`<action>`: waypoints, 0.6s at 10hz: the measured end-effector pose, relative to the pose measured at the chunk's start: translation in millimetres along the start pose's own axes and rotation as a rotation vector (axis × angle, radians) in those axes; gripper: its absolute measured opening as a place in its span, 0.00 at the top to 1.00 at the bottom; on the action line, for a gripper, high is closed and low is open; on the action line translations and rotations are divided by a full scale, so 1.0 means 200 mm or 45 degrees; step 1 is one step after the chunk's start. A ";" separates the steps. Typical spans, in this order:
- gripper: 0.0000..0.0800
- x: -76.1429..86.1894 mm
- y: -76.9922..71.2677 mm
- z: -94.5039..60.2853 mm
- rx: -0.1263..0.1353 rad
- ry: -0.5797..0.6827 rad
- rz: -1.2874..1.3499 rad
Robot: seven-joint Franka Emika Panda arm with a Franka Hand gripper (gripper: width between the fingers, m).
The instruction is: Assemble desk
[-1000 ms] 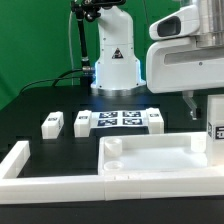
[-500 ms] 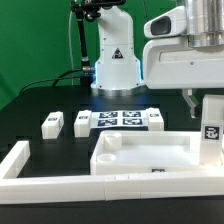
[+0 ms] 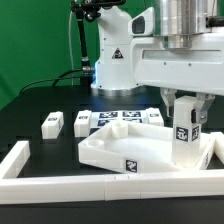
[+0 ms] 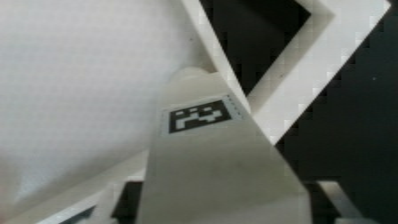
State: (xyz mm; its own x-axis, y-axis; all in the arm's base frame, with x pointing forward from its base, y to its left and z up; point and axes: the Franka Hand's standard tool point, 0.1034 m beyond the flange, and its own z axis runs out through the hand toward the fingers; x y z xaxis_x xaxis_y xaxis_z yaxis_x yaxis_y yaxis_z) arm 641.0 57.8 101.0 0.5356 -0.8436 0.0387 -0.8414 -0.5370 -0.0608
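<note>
The white desk top [image 3: 125, 148], with a raised rim and a small tag on its front wall, lies turned at an angle inside the fence bars. My gripper [image 3: 185, 112] is shut on a short square tagged leg [image 3: 184, 136] and holds it upright over the top's end at the exterior view's right. Whether the leg touches the top I cannot tell. In the wrist view the leg [image 4: 210, 150] runs out from between the fingers [image 4: 139, 200] over the top [image 4: 80, 80]. Three loose legs [image 3: 52, 123], [image 3: 83, 122], [image 3: 153, 117] lie behind.
The marker board [image 3: 118, 120] lies behind the top, between the loose legs. White L-shaped fence bars [image 3: 60, 186] run along the front and the exterior view's left [image 3: 17, 158]. The robot base [image 3: 113, 62] stands at the back. The table is black.
My gripper has moved toward the exterior view's left with the leg. The desk top has slid left and turned at an angle.
</note>
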 end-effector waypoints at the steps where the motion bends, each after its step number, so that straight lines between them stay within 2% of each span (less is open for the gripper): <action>1: 0.60 -0.01 -0.01 0.00 -0.006 0.011 -0.053; 4: 0.60 -0.09 -0.06 -0.01 -0.010 0.033 -0.245; 6: 0.60 -0.13 -0.09 -0.01 -0.001 0.049 -0.342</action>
State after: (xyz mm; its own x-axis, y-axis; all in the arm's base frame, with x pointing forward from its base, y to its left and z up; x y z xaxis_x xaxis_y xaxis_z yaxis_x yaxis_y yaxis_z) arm 641.9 90.4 103.9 0.7365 -0.6703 0.0910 -0.6696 -0.7415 -0.0421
